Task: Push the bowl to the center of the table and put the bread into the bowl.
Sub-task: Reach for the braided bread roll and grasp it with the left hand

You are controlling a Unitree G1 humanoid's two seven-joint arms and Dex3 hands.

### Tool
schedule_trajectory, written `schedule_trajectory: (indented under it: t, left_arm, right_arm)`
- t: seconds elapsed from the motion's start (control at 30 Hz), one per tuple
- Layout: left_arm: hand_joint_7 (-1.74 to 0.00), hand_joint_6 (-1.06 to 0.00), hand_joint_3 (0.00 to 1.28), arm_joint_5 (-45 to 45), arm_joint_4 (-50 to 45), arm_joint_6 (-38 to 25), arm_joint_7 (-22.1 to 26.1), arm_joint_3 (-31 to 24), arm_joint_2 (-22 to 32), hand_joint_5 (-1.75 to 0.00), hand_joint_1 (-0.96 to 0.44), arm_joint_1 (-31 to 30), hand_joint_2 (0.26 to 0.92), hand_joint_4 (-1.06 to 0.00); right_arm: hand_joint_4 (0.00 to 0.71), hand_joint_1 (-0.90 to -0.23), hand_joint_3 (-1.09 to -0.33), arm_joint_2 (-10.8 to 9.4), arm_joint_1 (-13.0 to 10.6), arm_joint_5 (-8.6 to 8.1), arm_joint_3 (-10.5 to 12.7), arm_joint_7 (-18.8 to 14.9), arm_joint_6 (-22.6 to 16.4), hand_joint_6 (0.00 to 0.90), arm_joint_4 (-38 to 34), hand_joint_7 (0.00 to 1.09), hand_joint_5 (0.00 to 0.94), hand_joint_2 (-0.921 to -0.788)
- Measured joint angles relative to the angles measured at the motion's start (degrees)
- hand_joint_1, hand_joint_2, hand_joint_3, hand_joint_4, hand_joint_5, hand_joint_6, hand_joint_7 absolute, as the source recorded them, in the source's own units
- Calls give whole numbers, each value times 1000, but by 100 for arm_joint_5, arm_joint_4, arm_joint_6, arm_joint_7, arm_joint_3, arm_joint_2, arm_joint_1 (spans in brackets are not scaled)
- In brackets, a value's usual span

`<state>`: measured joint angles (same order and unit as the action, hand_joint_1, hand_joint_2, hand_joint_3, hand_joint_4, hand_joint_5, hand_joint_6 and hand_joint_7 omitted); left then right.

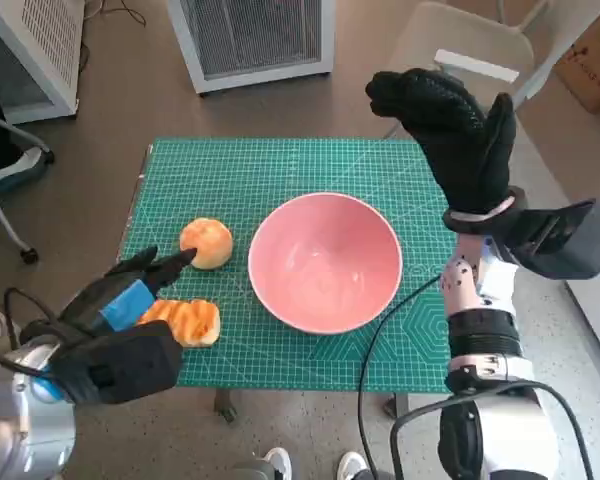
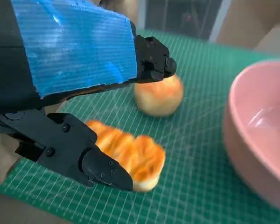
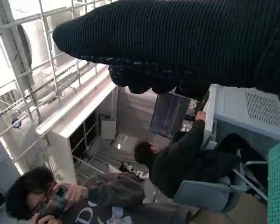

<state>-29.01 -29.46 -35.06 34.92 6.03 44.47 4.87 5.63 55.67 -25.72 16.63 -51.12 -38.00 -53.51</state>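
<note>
You are reaching your open, empty left hand (image 1: 130, 295) toward the grilled bread slice (image 1: 185, 320) at lower left, needing to grab it for the pink bowl (image 1: 325, 262).

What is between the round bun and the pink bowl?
Nothing but bare green mat. The head view shows a narrow gap between the round bun and the pink bowl.

A green cutting mat (image 1: 280, 170) covers the small table, which stands on a brown floor (image 1: 120, 90). At twelve o'clock stands a white vented unit (image 1: 250, 40), another (image 1: 40, 45) at ten, a cardboard box (image 1: 590, 60) at two. Two people (image 3: 186, 158) sit near a monitor (image 3: 169, 114) and white shelving (image 3: 74, 135).
</note>
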Motion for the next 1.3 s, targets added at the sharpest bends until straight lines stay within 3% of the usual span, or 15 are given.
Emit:
schedule_trajectory:
  t: [0.6,1.1,1.17,1.23,1.3]
  left_arm:
    - [-7,-239,0,-376,1424,-153,40,848,-189,-4,-222,609,784,-83]
    - [-35,-328,0,-657,2232,35,-358,1134,-458,-22,-138,758,783,-170]
    - [-57,-433,6,-695,2320,93,-433,1155,-484,-26,-59,771,797,-266]
    - [-56,-473,8,-731,2439,183,-559,1170,-518,-19,-32,790,802,-303]
    - [-106,-597,19,-800,2548,278,-697,1188,-555,-115,22,814,827,-529]
  right_arm:
    - [234,-631,-719,4,-15,-54,11,-16,54,251,105,164,1,-921]
    - [233,-633,-712,8,-42,-95,10,-16,107,232,164,197,0,-921]
    - [233,-633,-712,8,-44,-97,9,-16,110,229,173,201,0,-921]
    - [233,-633,-712,8,-48,-103,11,-16,112,227,178,205,0,-921]
    - [233,-631,-710,9,-54,-106,12,-17,120,200,183,256,0,-921]
